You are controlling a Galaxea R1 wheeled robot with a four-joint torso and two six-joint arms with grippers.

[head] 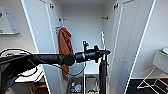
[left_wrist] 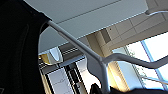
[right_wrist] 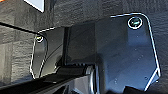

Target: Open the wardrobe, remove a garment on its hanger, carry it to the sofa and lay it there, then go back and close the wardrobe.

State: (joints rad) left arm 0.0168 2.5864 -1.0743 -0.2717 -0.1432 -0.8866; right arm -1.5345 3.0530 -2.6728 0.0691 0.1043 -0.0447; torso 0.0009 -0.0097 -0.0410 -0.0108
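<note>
The wardrobe [head: 82, 22] stands in front of me with both white doors swung wide. My left arm comes in from the left and reaches across the opening. Its gripper [head: 107, 52] is shut on a white hanger [head: 102, 37] near the right inner wall. The black garment [head: 102, 73] hangs straight down from that hanger, below the gripper. In the left wrist view the hanger [left_wrist: 82, 47] runs close past the camera, with the garment's black fabric [left_wrist: 17, 50] beside it. The sofa is out of view.
A rust-orange hooded garment [head: 65, 47] hangs at the wardrobe's left side. Boxes and small items [head: 76, 87] sit on the wardrobe floor. A white chair [head: 160, 62] stands to the right on dark flooring [right_wrist: 75, 12]. The open right door [head: 127, 37] juts toward me.
</note>
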